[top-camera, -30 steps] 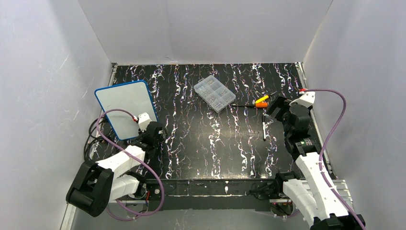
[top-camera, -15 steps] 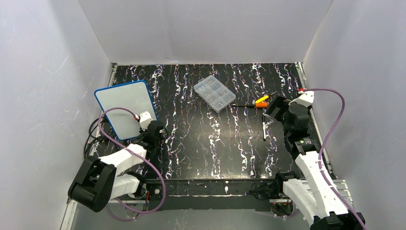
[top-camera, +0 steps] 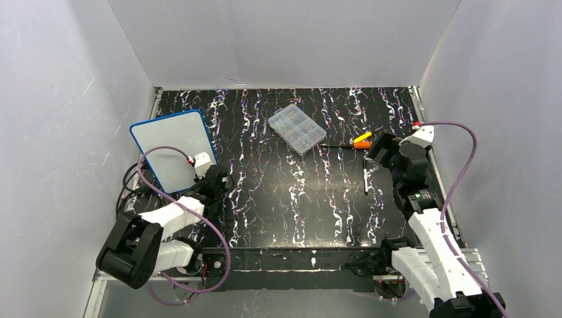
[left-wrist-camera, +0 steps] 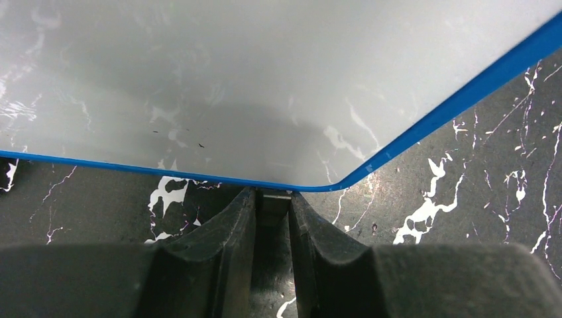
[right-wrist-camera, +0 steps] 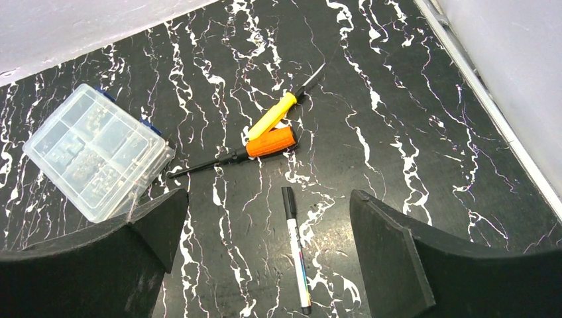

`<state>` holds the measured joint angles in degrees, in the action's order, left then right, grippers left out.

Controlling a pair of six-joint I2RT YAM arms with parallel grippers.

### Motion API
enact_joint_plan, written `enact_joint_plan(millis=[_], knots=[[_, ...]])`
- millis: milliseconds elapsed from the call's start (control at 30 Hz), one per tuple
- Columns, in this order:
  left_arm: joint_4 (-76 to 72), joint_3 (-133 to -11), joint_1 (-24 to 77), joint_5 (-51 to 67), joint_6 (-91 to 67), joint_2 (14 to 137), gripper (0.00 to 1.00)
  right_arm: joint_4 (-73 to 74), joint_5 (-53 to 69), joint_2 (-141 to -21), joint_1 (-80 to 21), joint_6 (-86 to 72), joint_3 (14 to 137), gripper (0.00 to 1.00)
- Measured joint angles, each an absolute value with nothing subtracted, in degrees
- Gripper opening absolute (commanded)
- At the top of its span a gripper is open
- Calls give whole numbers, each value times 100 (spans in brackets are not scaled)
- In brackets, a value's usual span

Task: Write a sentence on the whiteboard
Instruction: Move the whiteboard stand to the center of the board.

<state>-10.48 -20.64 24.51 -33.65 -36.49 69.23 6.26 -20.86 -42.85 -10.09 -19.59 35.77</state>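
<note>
Progress: nothing written yet. From my remote seat the small, blue-framed rectangular whiteboard (top-camera: pixel 173 149) reads blank, bar a few tiny dark specks in the left wrist view; the whole sentence is left to do.
Whiteboard position: flat on the black, white-veined marble-pattern table (top-camera: pixel 291 205), far left, well apart from the pen.
Left gripper (left-wrist-camera: pixel 272 193): its dark fingers are drawn close with a narrow slot between them, and their tips meet the board's rounded near corner. I cannot tell whether they pinch the frame or only nudge it.
Right gripper (right-wrist-camera: pixel 265 199): jaws spread wide and grasping nothing, hovering over the slim white marker with a black cap (right-wrist-camera: pixel 294 248), which lies on the table between them.
Step in hand, by my reading: positioning the board — picking up and uncapping the pen both remain.
Container: a clear plastic compartment box (right-wrist-camera: pixel 93 152) sits mid-table at the far side, its cells holding small pale parts too fine for me to identify.
Loose tools: an orange-handled screwdriver (right-wrist-camera: pixel 268 142) and a yellow-handled one (right-wrist-camera: pixel 272 114) lie touching, just beyond the marker.
</note>
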Motion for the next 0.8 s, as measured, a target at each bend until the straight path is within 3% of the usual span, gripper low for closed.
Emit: enact_joint_plan(millis=[467,800], knots=[[-1066,-2134,2458,-3371,-3533,7006,0,628,-2084,-4292,-1009,-1955,3577,100],[-1063,-2139,2624,-3559,-3446,7008,0,628,-2084,-4292,-1009,-1951,3577,100]])
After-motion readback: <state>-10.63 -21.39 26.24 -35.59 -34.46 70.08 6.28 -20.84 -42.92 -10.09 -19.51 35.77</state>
